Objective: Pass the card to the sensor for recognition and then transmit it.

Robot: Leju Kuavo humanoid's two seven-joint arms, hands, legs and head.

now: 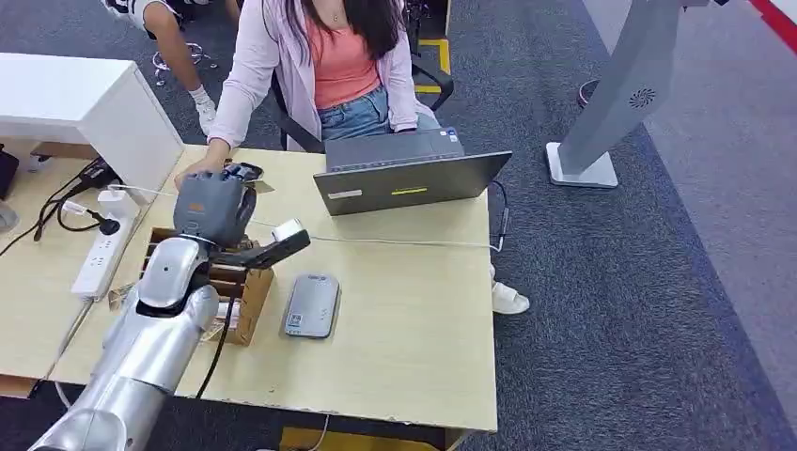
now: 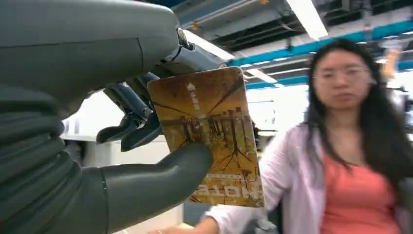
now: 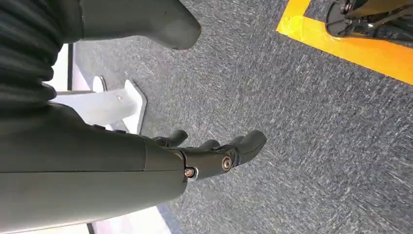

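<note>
The left hand [image 1: 214, 209] is raised over the far left part of the wooden table [image 1: 414, 319], and it grips a brown and gold card [image 2: 209, 136], pinched between the thick thumb [image 2: 160, 183] and the darker fingers [image 2: 129, 114]. In the left wrist view the card stands nearly upright, its printed face toward the camera. A person in a pink shirt [image 1: 320, 66] sits at the far side of the table, one hand [image 1: 193, 169] reaching to just beside the robot's left hand. The grey card sensor [image 1: 312, 305] lies flat on the table, nearer and to the right of the left hand, apart from it. A small wooden box [image 1: 246, 291] sits just left of the sensor. An open laptop [image 1: 409, 174] stands at the far edge, and a white power strip [image 1: 101, 254] lies at the left. The right hand [image 3: 204, 156] hangs over grey carpet [image 3: 302, 146] holding nothing, its fingers loosely apart.
</note>
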